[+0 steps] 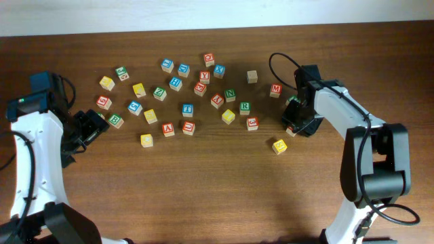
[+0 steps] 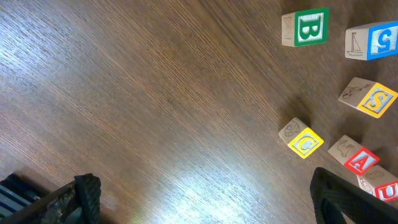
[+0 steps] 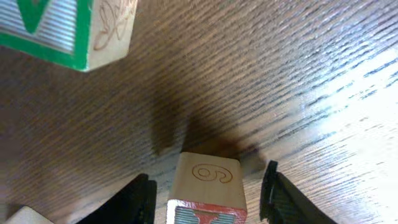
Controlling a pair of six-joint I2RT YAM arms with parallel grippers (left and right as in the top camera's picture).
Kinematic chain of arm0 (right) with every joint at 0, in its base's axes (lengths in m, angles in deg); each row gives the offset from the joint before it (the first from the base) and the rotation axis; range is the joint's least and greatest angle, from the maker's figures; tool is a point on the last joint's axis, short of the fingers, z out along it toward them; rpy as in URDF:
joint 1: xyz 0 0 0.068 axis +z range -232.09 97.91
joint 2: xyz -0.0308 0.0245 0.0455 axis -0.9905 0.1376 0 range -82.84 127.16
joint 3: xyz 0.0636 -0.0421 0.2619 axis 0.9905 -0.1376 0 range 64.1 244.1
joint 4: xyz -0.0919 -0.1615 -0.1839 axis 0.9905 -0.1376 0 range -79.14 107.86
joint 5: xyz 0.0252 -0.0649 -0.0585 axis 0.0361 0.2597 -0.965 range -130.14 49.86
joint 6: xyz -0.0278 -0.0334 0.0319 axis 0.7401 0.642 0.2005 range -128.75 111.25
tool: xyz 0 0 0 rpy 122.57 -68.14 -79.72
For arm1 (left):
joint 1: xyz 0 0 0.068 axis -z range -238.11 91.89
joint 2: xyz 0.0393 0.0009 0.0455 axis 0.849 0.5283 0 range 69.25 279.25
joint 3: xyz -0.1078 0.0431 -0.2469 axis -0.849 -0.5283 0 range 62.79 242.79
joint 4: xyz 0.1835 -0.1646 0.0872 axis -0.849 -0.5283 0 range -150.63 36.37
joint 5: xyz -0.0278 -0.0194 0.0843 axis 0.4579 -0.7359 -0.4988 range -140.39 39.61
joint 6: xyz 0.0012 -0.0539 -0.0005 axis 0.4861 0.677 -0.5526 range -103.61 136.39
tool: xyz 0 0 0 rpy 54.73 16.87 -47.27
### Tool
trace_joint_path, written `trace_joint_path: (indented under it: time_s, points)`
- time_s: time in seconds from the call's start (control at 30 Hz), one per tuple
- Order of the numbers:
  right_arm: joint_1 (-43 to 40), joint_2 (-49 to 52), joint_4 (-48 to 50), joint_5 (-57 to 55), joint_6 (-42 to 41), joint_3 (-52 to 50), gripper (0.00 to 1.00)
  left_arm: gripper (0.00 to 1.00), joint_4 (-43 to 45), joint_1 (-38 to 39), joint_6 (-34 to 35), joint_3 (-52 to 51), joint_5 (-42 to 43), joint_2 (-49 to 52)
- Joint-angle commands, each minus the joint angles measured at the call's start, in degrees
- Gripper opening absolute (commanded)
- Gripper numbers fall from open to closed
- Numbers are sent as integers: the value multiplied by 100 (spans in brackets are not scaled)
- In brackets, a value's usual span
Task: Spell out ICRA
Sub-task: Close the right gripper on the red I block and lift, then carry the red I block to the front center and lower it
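Observation:
My right gripper (image 3: 208, 193) (image 1: 296, 123) straddles a red-faced cube (image 3: 205, 186) on the table. Its jaws stand open, with a gap on each side of the cube. The letter on the red face is cut off by the frame edge, and a looped figure is engraved on the cube's wooden side. The yellow C cube (image 2: 305, 143) (image 1: 146, 140) and the red A cube (image 2: 362, 162) (image 1: 168, 129) lie at the left of the cluster. The green R cube (image 1: 245, 107) sits mid-table. My left gripper (image 2: 202, 193) (image 1: 88, 129) hangs wide open over bare wood, left of the C cube.
Several other letter cubes are scattered across the table's middle (image 1: 196, 88). A green-faced cube (image 3: 50, 31) lies just beyond my right fingers. A yellow cube (image 1: 279, 146) sits near the right gripper, and a red M cube (image 1: 275, 89) behind it. A green B cube (image 2: 310, 27) is near the left gripper.

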Motion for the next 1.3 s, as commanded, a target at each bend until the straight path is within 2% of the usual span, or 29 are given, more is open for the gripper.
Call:
trace_joint_path:
  time_s: [0.0,0.27,0.4,0.57,0.7,0.87,0.97,1.03,1.17,1.27]
  points:
    - [26,92,17,-131,-28,22,46,99,9,-13,72,4,2,-101]
    - [26,92,-9,243,188,24,36,99,9,-13,72,4,2,-101]
    - [26,90,2,232,249,26,27,99,9,-13,72,4,2,-101]
    - [26,66,-22,173,345,31,25,99,9,-13,72,4,2,-101]
    - [26,-424,-387,256,560,223,25,99,9,-13,72,4,2,-101]
    - [146,-1554,-1169,892,1351,483,25,99,9,-13,72,4,4,-101]
    - [715,-2044,-1335,957,1364,483,25,99,9,-13,72,4,2,-101]
    - [1335,-2041,-1178,946,925,472,25,99,9,-13,72,4,2,-101]
    - [2459,-1775,-522,564,114,466,25,99,9,-13,72,4,2,-101]
    - [3316,-1189,-219,50,-476,466,25,99,9,-13,72,4,2,-101]
